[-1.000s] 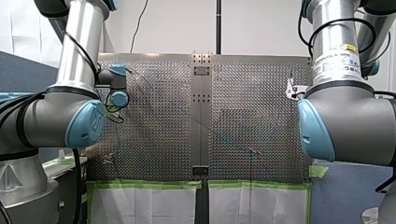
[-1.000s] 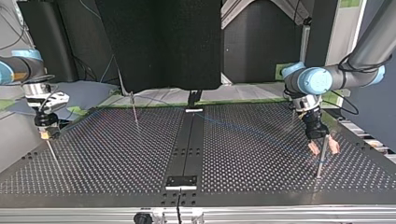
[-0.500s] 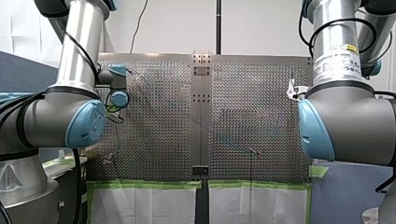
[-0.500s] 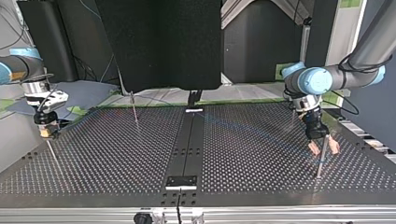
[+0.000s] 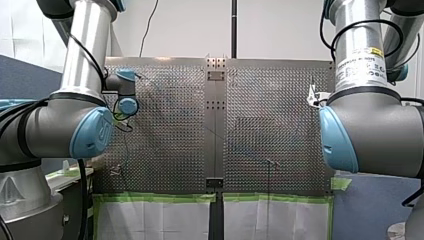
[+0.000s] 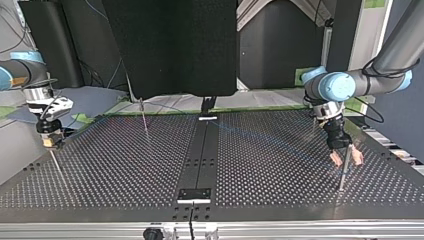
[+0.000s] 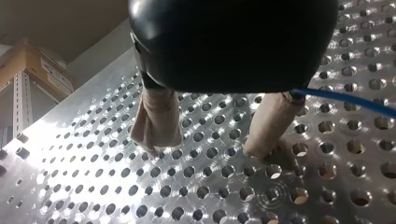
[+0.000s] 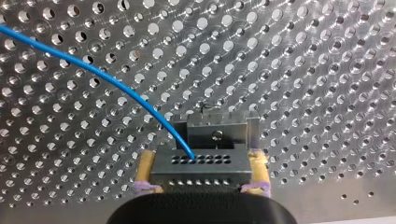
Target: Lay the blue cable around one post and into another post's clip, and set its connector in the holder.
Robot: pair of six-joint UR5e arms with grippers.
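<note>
Beside the holder [image 8: 217, 128] my right gripper [image 8: 201, 179] clamps the connector [image 8: 198, 161]; my left gripper [image 7: 208, 142] gapes, blue cable [image 7: 345, 99] half-hidden.

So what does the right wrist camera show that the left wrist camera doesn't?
Only the right wrist view shows my right hand clamping the metal connector, with the holder just ahead. Only the left wrist view shows my left hand, fingers apart, nothing between them. Both show the blue cable and the perforated table.
</note>
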